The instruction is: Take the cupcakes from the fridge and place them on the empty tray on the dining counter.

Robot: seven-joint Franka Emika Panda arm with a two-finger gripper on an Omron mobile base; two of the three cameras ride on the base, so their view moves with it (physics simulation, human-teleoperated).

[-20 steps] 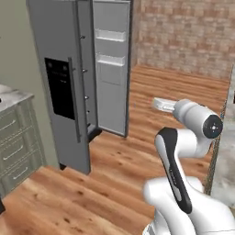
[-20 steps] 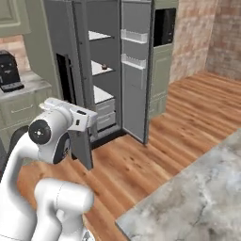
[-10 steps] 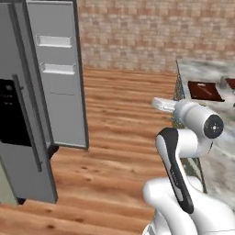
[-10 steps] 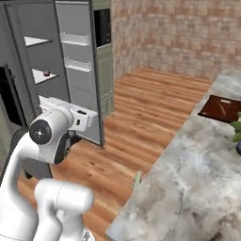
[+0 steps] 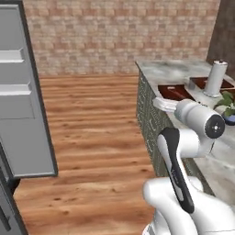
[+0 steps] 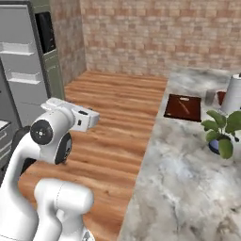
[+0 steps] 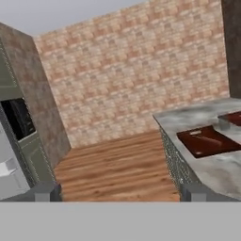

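Fingers (image 7: 117, 192) spread wide, holding nothing, with the empty tray (image 7: 207, 141) well ahead to their right.

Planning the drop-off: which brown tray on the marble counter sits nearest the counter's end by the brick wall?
The dark reddish-brown tray, behind the paper-towel roll; the other tray lies left of that roll.
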